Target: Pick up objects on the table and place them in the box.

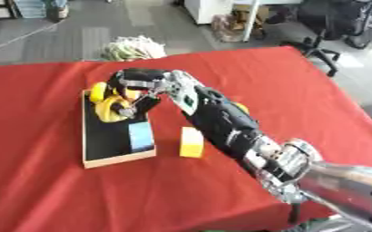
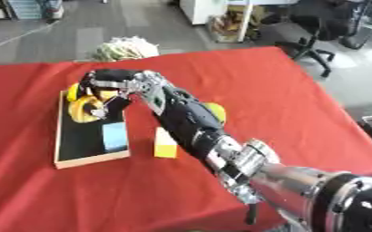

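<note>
A shallow box [image 1: 102, 136] with a black floor and pale wooden rim lies on the red table [image 1: 46, 90] at the left. In its far end sits a yellow rounded object [image 1: 110, 104]. My right hand [image 1: 141, 79] reaches over it from the lower right, fingers curled over its top and thumb beside it. A light blue flat piece [image 1: 141, 137] lies in the near part of the box. A yellow block [image 1: 192, 142] stands on the cloth just right of the box. Behind my forearm a yellow rounded thing [image 2: 214, 110] shows partly.
Beyond the table's far edge a pale bundle [image 1: 134, 47] lies on the floor, and an office chair [image 1: 324, 47] stands at the upper right. My right arm [image 1: 221, 122] crosses the table's middle diagonally.
</note>
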Motion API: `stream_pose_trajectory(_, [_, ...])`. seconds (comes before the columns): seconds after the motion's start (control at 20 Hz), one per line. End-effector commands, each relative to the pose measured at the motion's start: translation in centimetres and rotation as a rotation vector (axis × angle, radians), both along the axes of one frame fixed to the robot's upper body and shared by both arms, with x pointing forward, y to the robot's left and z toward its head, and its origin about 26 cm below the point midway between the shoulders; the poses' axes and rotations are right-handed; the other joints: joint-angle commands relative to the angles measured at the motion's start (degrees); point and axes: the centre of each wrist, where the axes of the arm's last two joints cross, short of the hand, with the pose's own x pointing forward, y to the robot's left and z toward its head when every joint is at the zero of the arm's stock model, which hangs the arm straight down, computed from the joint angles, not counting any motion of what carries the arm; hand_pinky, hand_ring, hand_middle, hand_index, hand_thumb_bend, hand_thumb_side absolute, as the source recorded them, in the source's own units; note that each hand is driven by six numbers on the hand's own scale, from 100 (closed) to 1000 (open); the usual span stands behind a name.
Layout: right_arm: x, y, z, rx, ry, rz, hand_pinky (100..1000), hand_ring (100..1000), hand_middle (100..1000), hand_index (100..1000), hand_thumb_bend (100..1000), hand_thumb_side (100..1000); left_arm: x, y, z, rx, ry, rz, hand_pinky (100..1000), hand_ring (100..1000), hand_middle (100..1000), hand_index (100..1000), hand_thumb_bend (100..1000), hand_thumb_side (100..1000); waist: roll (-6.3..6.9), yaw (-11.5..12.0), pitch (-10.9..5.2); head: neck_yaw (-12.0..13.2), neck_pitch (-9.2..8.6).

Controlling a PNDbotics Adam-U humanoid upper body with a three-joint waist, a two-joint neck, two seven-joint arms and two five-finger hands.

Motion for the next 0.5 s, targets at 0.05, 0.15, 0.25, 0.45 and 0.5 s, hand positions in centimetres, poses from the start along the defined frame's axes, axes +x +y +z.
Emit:
stream_pose_trajectory(0.05, [0.39, -0.2, 1.58, -0.021, -0.079, -0.009, 675, 699, 733, 881, 100, 219, -0.19, 0.09, 0.76, 0.01, -0.028, -0.002, 636, 506, 544, 804, 100, 843, 1.03, -0.14, -0.31, -0.21, -0.21])
stream_pose_trajectory(0.15, [0.4, -0.14, 1.94, -0.031, -0.118, -0.017, 689, 725, 757, 900, 100, 224, -0.2, 0.1, 0.76, 0.011, -0.029, -0.002, 637, 505, 544, 804, 100, 842, 1.01, -0.13, -0.29, -0.3, -0.21])
stream_pose_trajectory(0.25, [0.39, -0.14, 2.2, -0.045, -0.156, -0.026, 718, 760, 806, 924, 100, 231, -0.2, 0.13, 0.74, 0.011, -0.028, 0.0, 637, 505, 545, 804, 100, 843, 0.99, -0.12, -0.29, -0.34, -0.21])
stream_pose_trajectory(0.45, [0.37, -0.3, 2.27, -0.088, -0.212, -0.04, 763, 816, 871, 947, 100, 245, -0.23, 0.16, 0.67, 0.011, -0.026, 0.001, 638, 506, 545, 805, 100, 842, 0.97, -0.24, -0.37, -0.39, -0.21])
stream_pose_trajectory(0.5, [0.37, -0.36, 2.2, -0.1, -0.22, -0.043, 776, 829, 884, 951, 100, 250, -0.24, 0.15, 0.66, 0.01, -0.026, 0.0, 638, 506, 546, 805, 100, 842, 0.96, -0.28, -0.4, -0.42, -0.21])
